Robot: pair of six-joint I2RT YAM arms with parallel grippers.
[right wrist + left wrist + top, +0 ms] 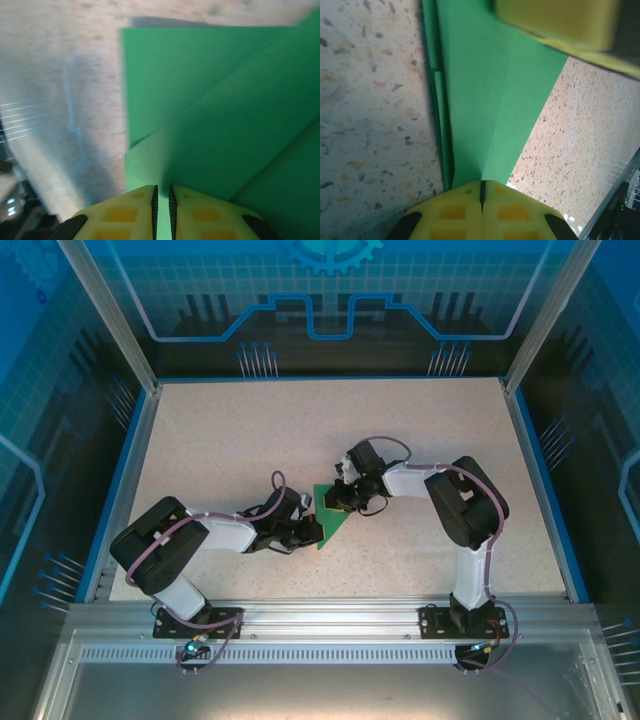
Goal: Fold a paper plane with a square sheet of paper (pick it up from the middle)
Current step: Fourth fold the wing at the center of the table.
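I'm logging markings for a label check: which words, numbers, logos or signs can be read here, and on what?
No readable text anywhere.
The green paper is unmarked.
The back panel carries a gear graphic and line art, without letters or digits.

The tabletop (250, 430) is a beige stone-look surface, and up close in the left wrist view you can see it's full of little brown and grey flecks. A blue border (122, 475) runs round its sides and back. Two aluminium posts rise from the back corners, one on the left (105, 310) and one on the right (553, 310), both leaning outward. Behind them is a dark backdrop (330, 335) with bright blue circuit-style lines and a gear shape (330, 250) at the top. Along the near edge sits a silver rail (330, 615), then a slotted strip (330, 650), then a plain metal sheet (300, 690).
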